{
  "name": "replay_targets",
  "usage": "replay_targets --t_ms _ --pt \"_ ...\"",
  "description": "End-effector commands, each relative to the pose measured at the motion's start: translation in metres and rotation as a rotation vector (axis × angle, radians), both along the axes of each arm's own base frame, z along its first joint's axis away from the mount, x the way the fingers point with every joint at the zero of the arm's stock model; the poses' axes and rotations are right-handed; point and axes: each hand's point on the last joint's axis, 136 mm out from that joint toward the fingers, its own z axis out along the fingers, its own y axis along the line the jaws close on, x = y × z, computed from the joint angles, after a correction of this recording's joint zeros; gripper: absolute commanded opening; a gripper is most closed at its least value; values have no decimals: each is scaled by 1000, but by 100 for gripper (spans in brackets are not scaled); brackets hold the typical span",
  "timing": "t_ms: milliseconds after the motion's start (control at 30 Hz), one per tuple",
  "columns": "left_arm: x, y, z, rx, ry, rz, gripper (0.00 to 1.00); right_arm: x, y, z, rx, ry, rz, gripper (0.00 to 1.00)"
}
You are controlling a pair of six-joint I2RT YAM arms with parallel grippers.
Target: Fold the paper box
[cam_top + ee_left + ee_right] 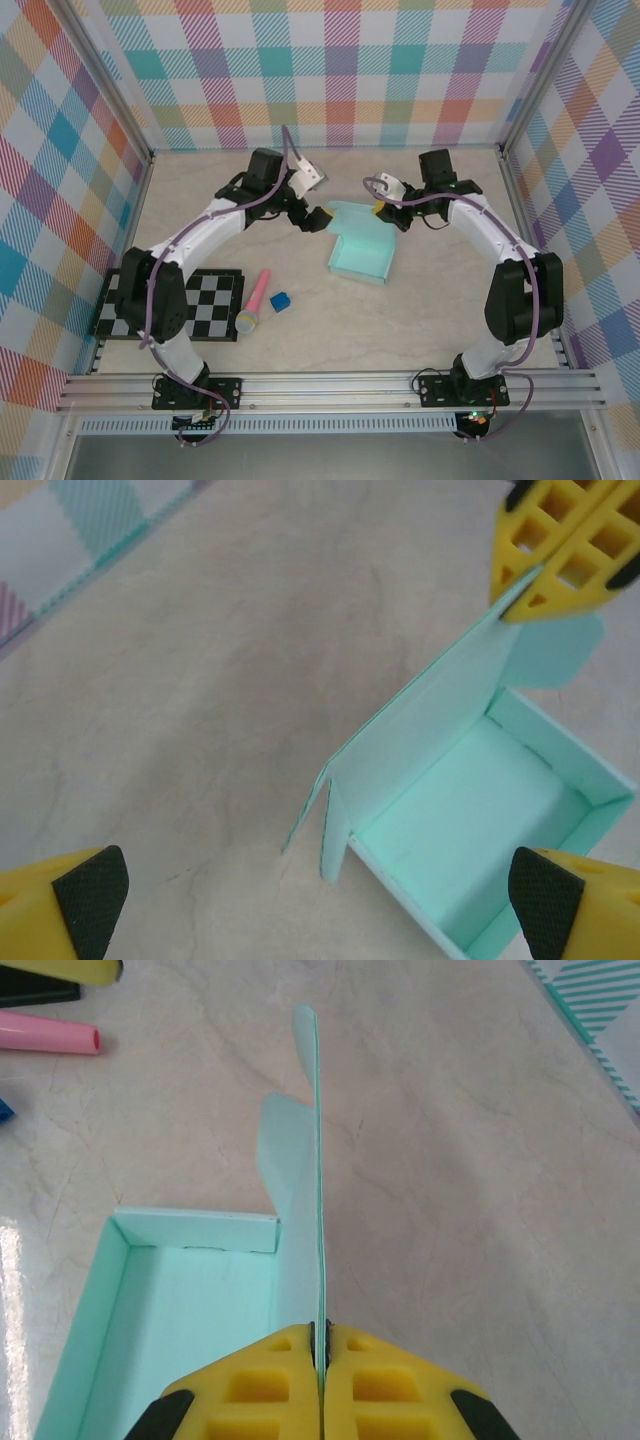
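Note:
The paper box [362, 255] is a pale mint open tray in the middle of the table, with its lid flap [430, 710] standing upright along the far side. My right gripper [322, 1345] is shut on the lid's top edge, the thin card pinched between the yellow fingers [565, 540]. In the top view the right gripper [380, 209] is at the lid's right end. My left gripper [318, 908] is open wide and holds nothing. It hovers over the box's left end, near the small side flap [335, 825]. In the top view the left gripper [319, 216] is just left of the lid.
A pink marker-like stick [254, 300] and a tiny dark blue cube [280, 300] lie left of the box, in front of it. A black-and-white checkerboard [200, 305] sits at the near left. Plaid walls [340, 70] close in the table on three sides.

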Motion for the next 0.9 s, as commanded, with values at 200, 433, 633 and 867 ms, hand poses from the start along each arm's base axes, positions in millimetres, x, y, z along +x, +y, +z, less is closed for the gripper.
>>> replay_targets --t_ms 200,433,633,867 --pt "23 5 -40 -189 29 206 83 3 -3 19 84 -43 -43 0" --pt "31 -22 -31 -488 81 167 83 1 -4 16 86 -39 -44 0" --pt "33 -41 -52 -506 178 107 67 1 -6 18 91 -41 -51 0" --pt "20 -47 -61 -521 227 37 52 4 -10 18 89 -32 -75 0"
